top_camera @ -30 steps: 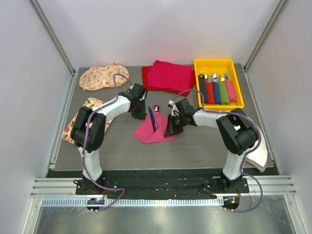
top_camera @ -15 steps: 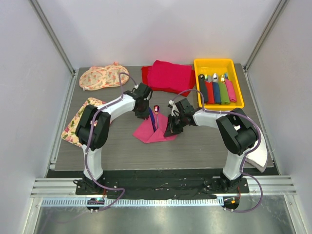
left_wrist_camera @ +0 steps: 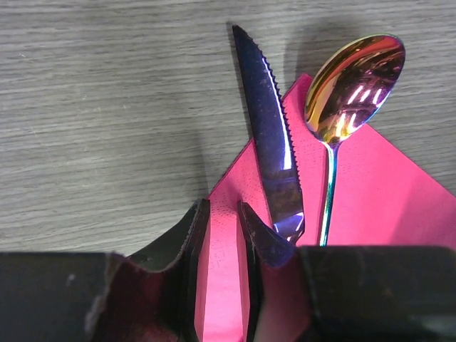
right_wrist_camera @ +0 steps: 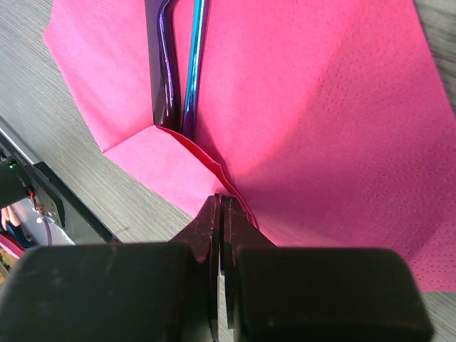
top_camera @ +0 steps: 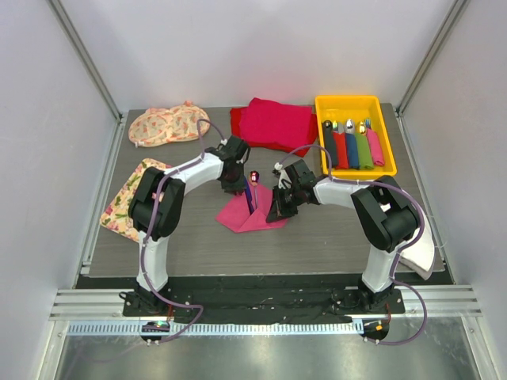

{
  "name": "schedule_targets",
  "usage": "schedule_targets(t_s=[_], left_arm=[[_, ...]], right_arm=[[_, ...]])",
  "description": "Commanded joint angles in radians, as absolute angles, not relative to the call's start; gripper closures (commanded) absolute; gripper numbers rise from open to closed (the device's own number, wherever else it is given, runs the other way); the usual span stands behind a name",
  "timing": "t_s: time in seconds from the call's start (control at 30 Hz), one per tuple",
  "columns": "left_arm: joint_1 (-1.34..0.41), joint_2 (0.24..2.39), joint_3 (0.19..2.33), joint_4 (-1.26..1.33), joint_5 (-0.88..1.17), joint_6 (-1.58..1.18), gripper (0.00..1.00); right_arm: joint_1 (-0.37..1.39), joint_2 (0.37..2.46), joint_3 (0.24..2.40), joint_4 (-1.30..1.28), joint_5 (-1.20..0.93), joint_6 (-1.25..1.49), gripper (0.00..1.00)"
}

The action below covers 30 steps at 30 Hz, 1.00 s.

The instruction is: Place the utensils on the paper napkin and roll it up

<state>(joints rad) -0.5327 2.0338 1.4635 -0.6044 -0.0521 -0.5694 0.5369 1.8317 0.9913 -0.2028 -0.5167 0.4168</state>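
Pinching a fold of the paper napkin (right_wrist_camera: 320,107), our right end effector (right_wrist_camera: 221,214) is clamped tight, steadying the sheet under the utensils (left_wrist_camera: 274,142). Our left end effector (left_wrist_camera: 223,210), slightly parted, straddles a corner, probably to start rolling.

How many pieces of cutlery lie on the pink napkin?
2. A knife lies with its blade past the napkin corner; a spoon lies beside it. Others may be hidden under the folds.

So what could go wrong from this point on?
The right tool is shut on a thin fold of the paper napkin; a tug might tear it or pull it free. The knife and spoon lie only partly tucked into the fold, heads past the napkin's corner, so they could slide out or splay while it's rolled.
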Motion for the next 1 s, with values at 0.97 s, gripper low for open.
schedule_targets(t_s=[0.97], left_arm=[[-0.537, 2.097, 1.523, -0.649, -0.098, -0.604, 0.6]], right_arm=[[0.543, 1.841, 1.009, -0.192, -0.497, 0.391, 0.99]])
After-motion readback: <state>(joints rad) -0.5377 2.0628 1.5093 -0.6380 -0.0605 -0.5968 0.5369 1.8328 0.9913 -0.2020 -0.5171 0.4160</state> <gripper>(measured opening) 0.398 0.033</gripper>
